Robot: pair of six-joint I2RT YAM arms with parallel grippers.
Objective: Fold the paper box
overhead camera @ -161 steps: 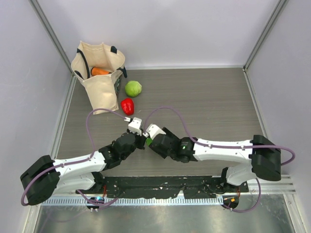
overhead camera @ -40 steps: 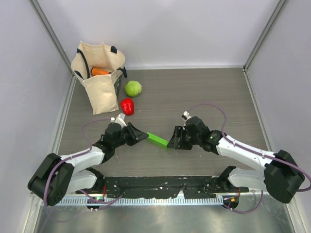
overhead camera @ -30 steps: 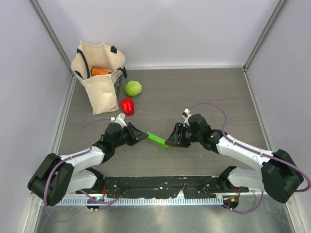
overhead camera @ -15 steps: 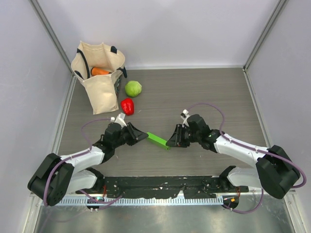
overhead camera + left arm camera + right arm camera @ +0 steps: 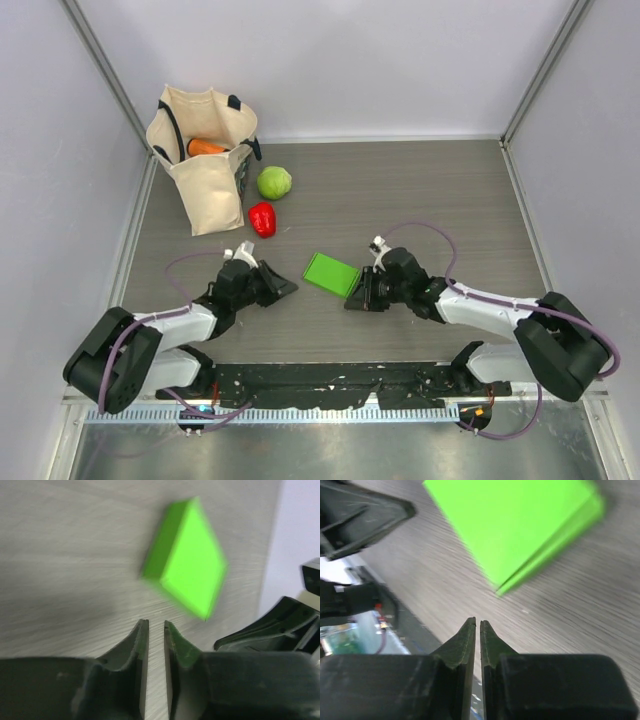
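One paper box (image 5: pixel 331 273) lying free, two tools (image 5: pixel 286 286) (image 5: pixel 354 299) nearly closed, empty.

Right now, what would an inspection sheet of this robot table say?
Surface: grey wood-grain table.
Job's things: green paper box, folded shut, lying free between the grippers.
Clutter: cloth bag with an orange item inside; round green vegetable; red pepper.
Grippers: left gripper and right gripper nearly shut, holding nothing.
Cables: purple cable looped over each arm.
Surroundings: pale walls.
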